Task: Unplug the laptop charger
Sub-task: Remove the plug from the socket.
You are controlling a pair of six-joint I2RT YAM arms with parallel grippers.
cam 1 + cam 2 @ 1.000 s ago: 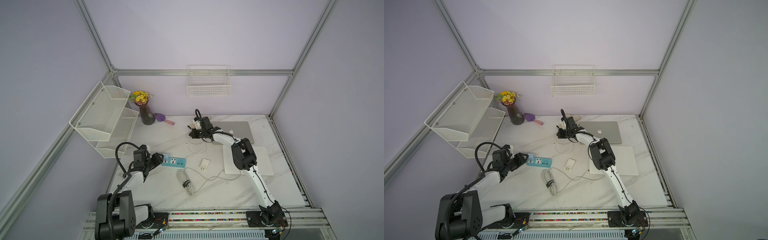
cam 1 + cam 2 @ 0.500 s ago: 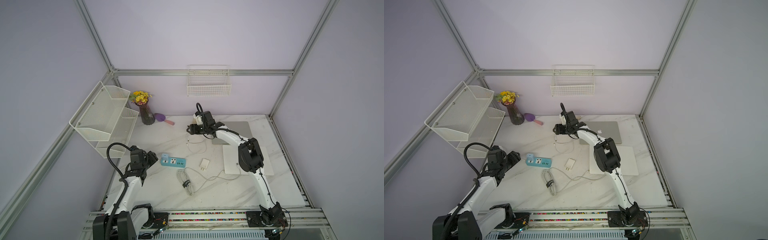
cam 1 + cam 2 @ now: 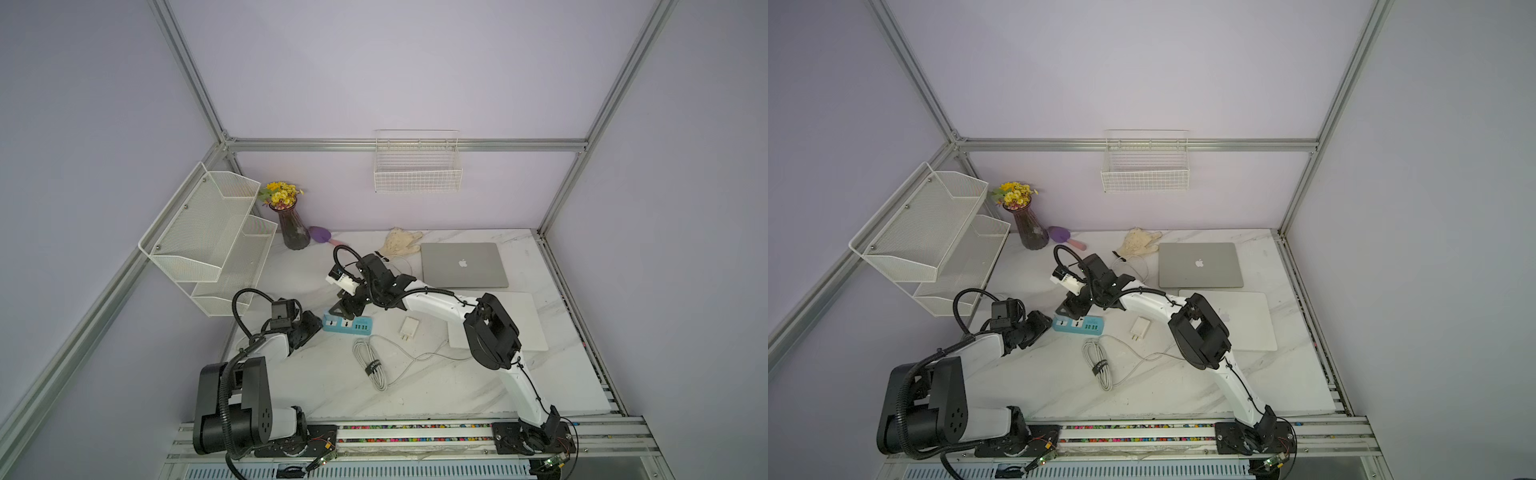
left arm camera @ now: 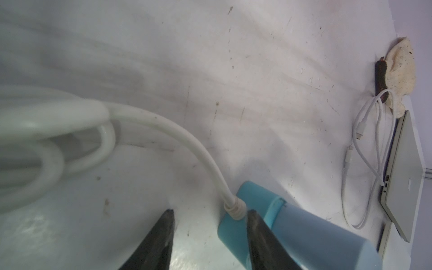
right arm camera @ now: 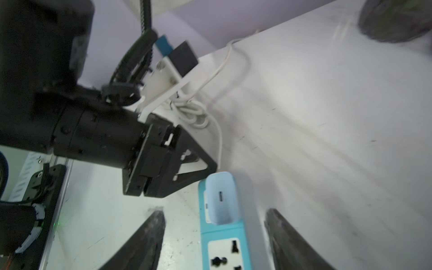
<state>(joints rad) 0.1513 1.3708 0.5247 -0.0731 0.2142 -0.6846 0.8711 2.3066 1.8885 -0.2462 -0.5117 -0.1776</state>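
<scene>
The right pincer [image 5: 215, 211] stands released, still above the pale charger [image 5: 219, 198] plugged into the blue power strip [image 5: 222, 231] on the bench [image 5: 327, 140], while the left pincer [image 4: 210, 211], likewise spread, sits at the strip's cord end, perhaps touching it.

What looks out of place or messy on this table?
A cream work glove lies at the back beside the closed laptop, odd among electronics. A white charger brick lies loose on the table, prongs showing, near the blue power strip. Nothing looks spilled or broken.
</scene>
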